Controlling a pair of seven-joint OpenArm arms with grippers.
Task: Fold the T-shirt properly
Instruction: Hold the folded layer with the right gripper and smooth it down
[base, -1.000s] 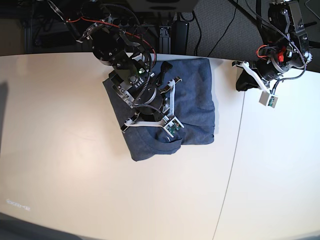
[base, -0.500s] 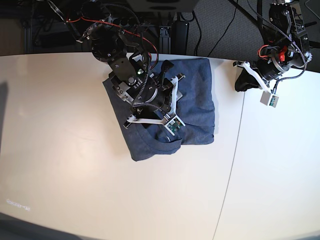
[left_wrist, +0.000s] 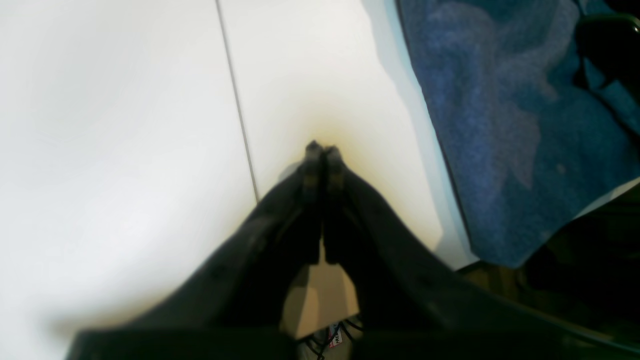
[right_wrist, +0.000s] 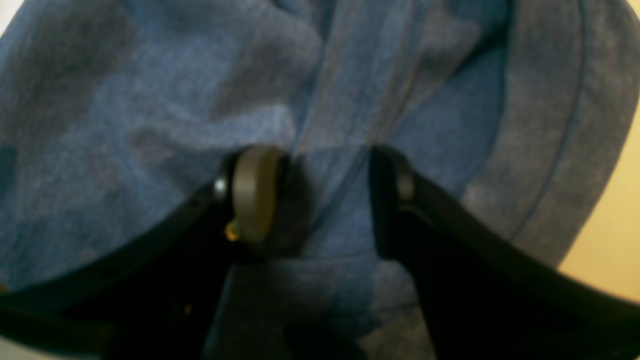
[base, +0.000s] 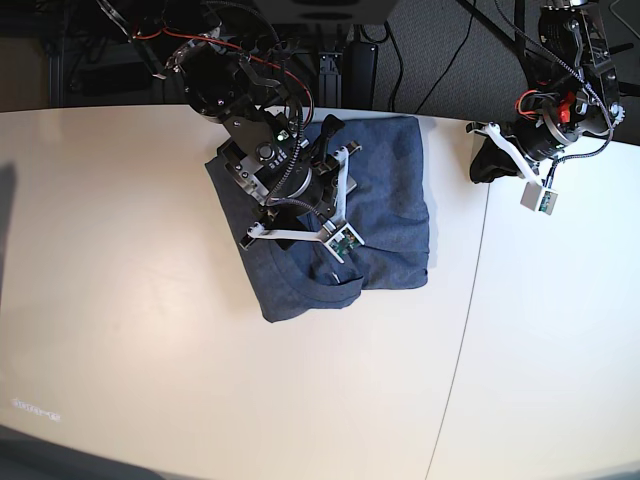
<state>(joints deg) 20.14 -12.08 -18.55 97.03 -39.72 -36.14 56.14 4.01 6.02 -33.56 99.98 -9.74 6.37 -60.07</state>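
Note:
The slate-blue T-shirt (base: 392, 205) lies folded into a rough rectangle at the back middle of the white table (base: 150, 330). My right gripper (base: 303, 205) hovers low over the shirt's left half. In the right wrist view the right gripper (right_wrist: 320, 200) is open, its fingertips (right_wrist: 252, 192) apart on either side of a raised wrinkle in the shirt (right_wrist: 150, 100). My left gripper (base: 490, 160) is off the shirt's right edge. In the left wrist view the left gripper (left_wrist: 322, 150) is shut and empty over bare table, with the shirt (left_wrist: 500, 125) to its right.
A seam in the table (base: 465, 330) runs from back to front just right of the shirt. The table's back edge (base: 100, 108) is close behind the shirt, with dark cables and floor beyond it.
My right arm has shifted a little toward the table's back over the shirt, and its wrist has turned slightly. The left arm and the shirt have barely moved.

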